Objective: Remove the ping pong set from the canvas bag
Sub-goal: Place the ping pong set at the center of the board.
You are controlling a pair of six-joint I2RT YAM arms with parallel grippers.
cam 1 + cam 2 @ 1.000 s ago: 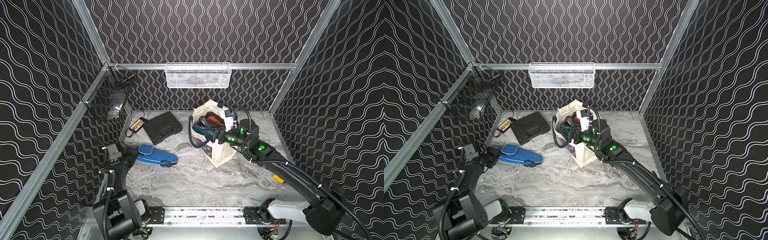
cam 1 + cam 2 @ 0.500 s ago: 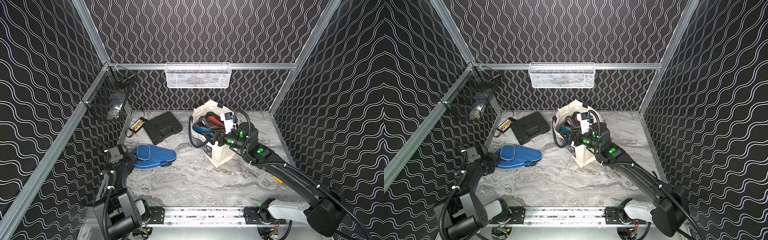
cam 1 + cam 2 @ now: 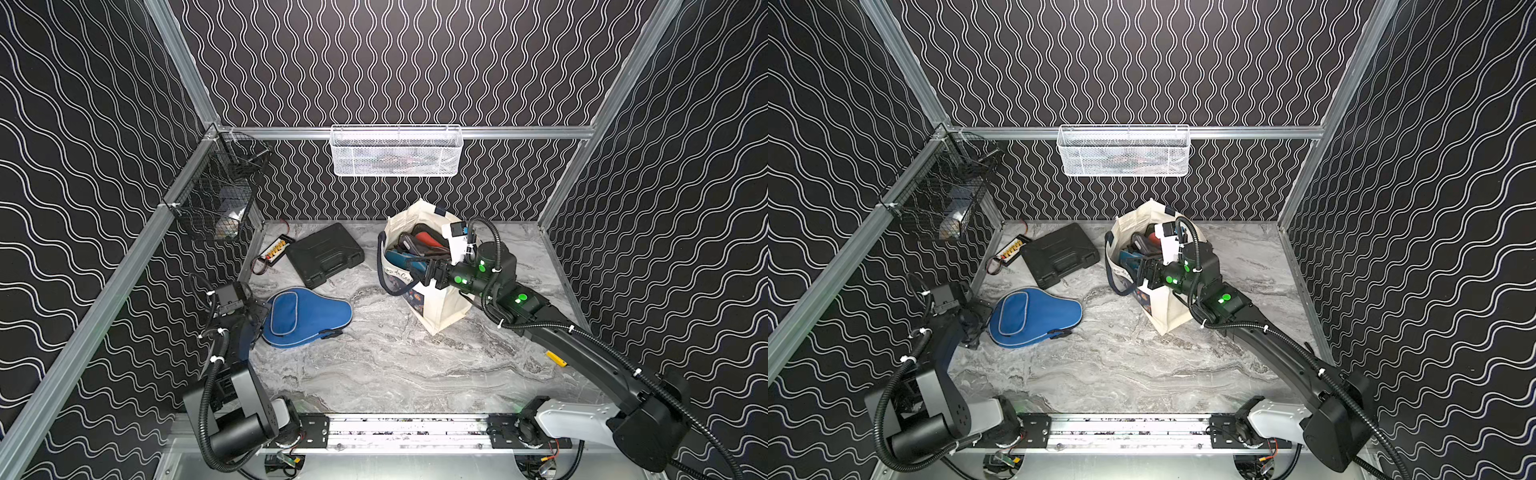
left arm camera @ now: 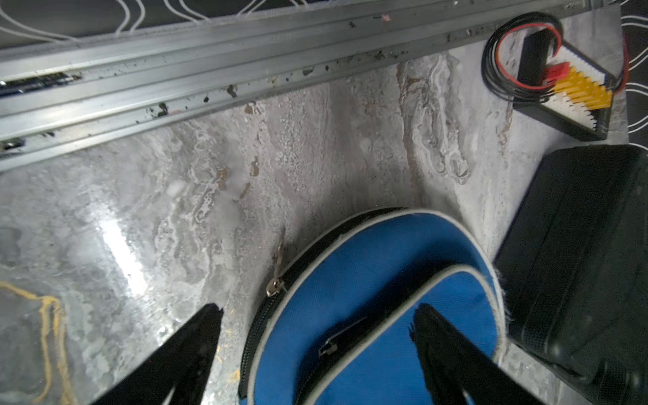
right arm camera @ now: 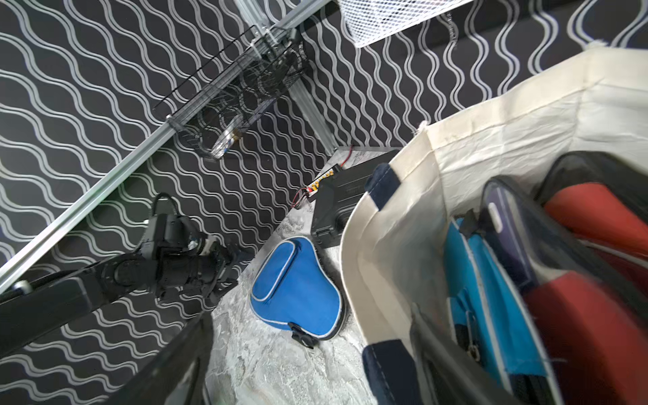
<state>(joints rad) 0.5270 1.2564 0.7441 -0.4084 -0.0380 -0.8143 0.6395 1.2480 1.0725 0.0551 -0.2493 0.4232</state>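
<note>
Right, the left arm sits folded low along the nine o'clock edge of the table (image 3: 395, 365), wrist tipped down. The left gripper (image 4: 319, 310) has its fingers spread wide, one over the marble and one over the ping pong set (image 3: 305, 318), clamping nothing. The right arm stretches long from five o'clock to the canvas bag (image 3: 440, 309) at one o'clock. The right gripper (image 3: 428, 270) is at the bag's mouth, jaws apart, one finger outside the cloth wall and one inside. The set, a blue paddle-shaped zip case with pale piping, lies flat at the bag's eight o'clock, clear of it, with a black hard case (image 3: 326, 253) just beside it at twelve o'clock.
</note>
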